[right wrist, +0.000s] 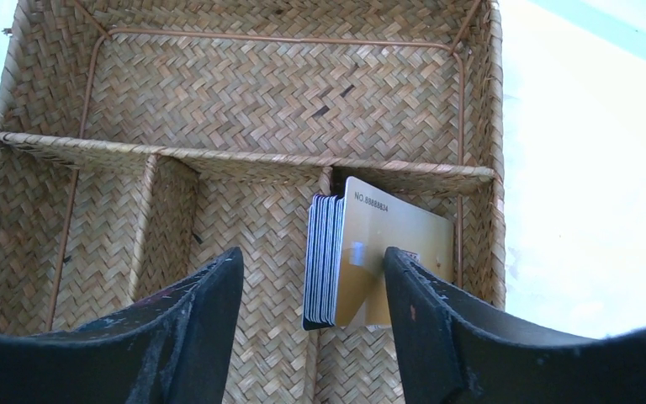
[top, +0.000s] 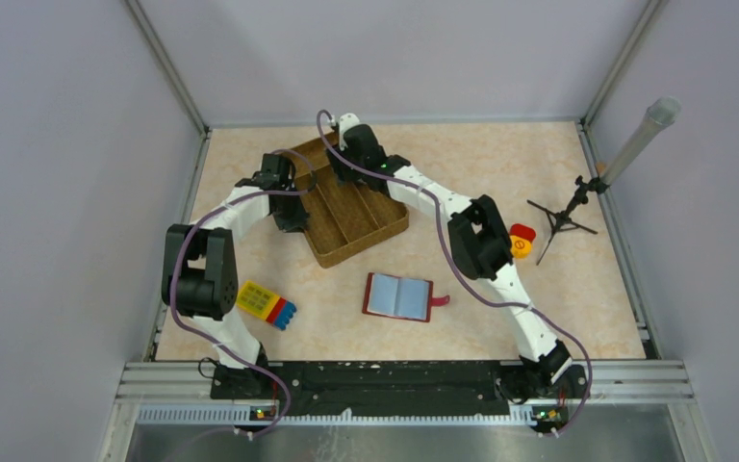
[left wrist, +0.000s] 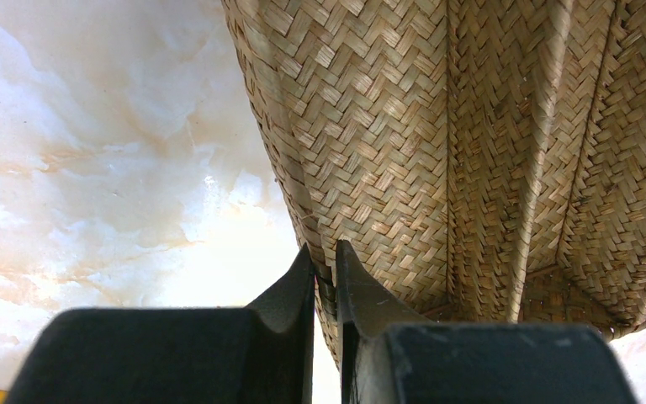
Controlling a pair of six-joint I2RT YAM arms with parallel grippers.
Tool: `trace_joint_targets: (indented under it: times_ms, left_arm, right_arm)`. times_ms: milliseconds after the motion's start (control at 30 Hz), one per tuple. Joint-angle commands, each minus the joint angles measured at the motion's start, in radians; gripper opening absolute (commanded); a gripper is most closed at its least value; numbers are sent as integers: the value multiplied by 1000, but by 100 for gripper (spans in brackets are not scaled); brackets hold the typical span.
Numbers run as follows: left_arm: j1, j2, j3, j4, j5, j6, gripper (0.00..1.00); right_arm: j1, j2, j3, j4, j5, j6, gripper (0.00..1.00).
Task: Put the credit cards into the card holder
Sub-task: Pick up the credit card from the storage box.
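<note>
A stack of credit cards [right wrist: 324, 261] stands on edge in a near compartment of a woven basket [right wrist: 244, 157], with a tan-gold card [right wrist: 404, 240] on its right face. My right gripper [right wrist: 313, 261] is open and the stack sits between its fingers, apart from the left one. In the top view it hangs over the basket's far end [top: 354, 159]. My left gripper [left wrist: 325, 252] is shut on the basket's side wall [left wrist: 370, 126], at the basket's left edge [top: 289, 214]. The card holder [top: 399, 296], red-edged with a grey-blue inside, lies open in front of the basket.
A yellow-red-blue toy block [top: 266, 303] lies near the left arm. A red and yellow button [top: 522, 241] sits right of the right arm's elbow. A small black tripod [top: 563, 217] holding a grey tube [top: 640, 140] stands at the far right. Walls enclose the table.
</note>
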Motion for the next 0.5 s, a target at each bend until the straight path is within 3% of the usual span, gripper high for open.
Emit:
trace_joint_targets:
  times_ms: [0,467]
  left_arm:
    - [-22,32,17,9,66,17,0]
    - [-22,35,18,4,66,19,0]
  right_arm:
    - [20,-70,10,36,-11,1,58]
    - [20,-124,-63,116,48,2,28]
